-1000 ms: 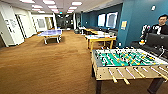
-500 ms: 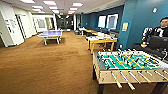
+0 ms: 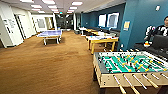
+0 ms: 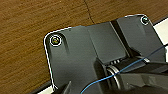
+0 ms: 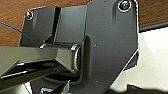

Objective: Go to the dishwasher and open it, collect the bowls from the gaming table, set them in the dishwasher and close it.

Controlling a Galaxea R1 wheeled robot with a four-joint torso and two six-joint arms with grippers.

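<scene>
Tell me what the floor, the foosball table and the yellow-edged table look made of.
Floor: brown carpet by its matte, faintly mottled look, though wood-grain vinyl is possible. Foosball table: pale wood or laminate cabinet, a smooth green field, shiny metal rods with light handles. Yellow-edged table: a smooth white top, probably laminate, on yellow-painted legs.

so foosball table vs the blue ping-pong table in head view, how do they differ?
The foosball table stands close at the right, while the ping-pong table stands far back at the left. The foosball table has a green field with rods and handles; the ping-pong table has a flat blue top. The foosball table is a deep boxy cabinet; the ping-pong table is a thin slab on slim legs. Both stand on the brown carpet.
</scene>
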